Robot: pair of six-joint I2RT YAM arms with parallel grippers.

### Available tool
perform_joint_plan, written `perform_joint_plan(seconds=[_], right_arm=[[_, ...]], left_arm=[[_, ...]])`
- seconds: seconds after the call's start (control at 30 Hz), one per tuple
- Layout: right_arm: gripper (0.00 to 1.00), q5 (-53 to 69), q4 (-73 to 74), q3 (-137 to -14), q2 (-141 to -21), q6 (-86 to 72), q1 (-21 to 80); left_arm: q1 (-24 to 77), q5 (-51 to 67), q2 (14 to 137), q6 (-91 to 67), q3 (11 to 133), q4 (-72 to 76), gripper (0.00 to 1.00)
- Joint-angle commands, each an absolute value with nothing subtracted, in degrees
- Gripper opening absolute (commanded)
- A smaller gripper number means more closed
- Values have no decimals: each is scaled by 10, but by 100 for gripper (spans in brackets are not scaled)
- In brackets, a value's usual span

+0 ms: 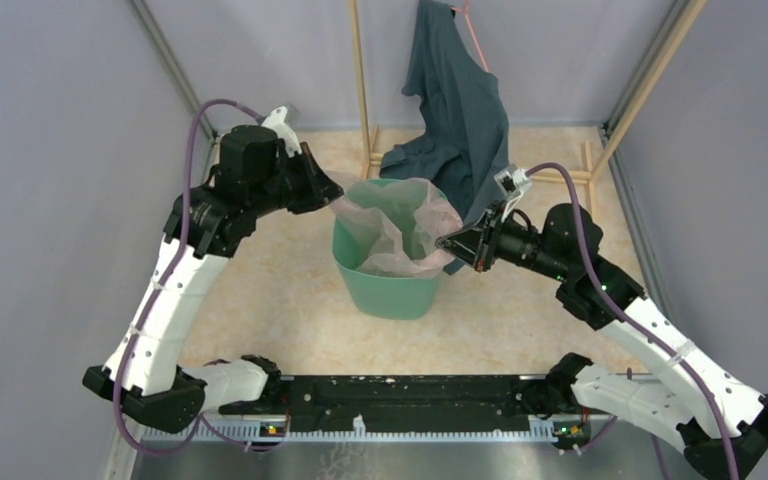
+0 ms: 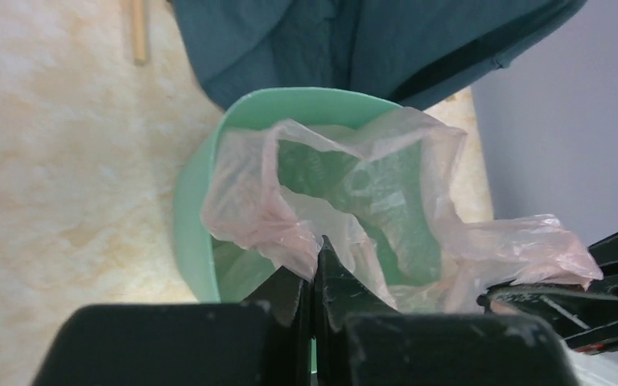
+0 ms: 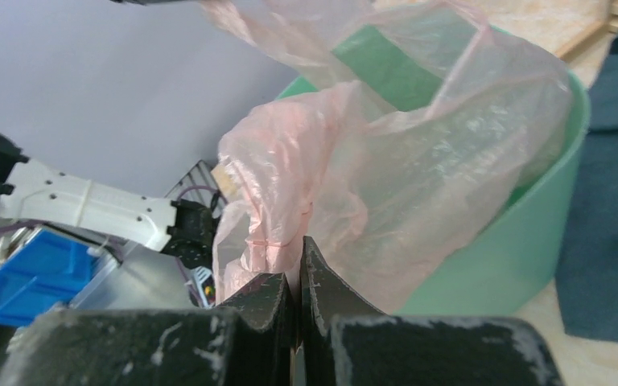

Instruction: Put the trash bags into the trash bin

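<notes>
The trash bin [image 1: 385, 295], mint green, stands upright near the middle of the table [image 1: 280, 310], between the two arms. The trash bag [image 1: 400, 225], a thin pale pink film, sits in the mouth of the bin. Most of its wrinkled body sags down inside, and the green wall shows through it. Its edges rise above the rim on the left and right sides.

The left gripper [image 1: 332, 195] is at the far left of the rim. Its jaws are clenched, and the left wrist view shows a fold of the film pinched between the fingertips [image 2: 327, 269]. From there the bag spreads open away from the grip, across the bin's opening.

The right gripper [image 1: 447, 243] is at the right side of the rim, also clenched. In the right wrist view a bunched ridge of pink film runs straight down into the tips of its closed fingers [image 3: 315, 273], so it too is grasping the bag. The film is stretched loosely between the two grips, so the bag's mouth gapes upward.

A dark teal garment [image 1: 465, 110] hangs from a wooden frame [image 1: 360, 80] at the far side. Its lower folds come down just behind the bin's far right rim; I cannot tell whether they touch it
</notes>
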State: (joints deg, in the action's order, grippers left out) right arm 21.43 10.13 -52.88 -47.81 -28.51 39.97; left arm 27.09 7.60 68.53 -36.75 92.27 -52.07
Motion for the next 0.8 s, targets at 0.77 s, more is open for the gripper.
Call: perform_joint_plan(seconds=[0.77], right_arm=[[0,-34,149,-464,-363,-341,398]], left_arm=[[271,-268,624,-179,950,-640,0]])
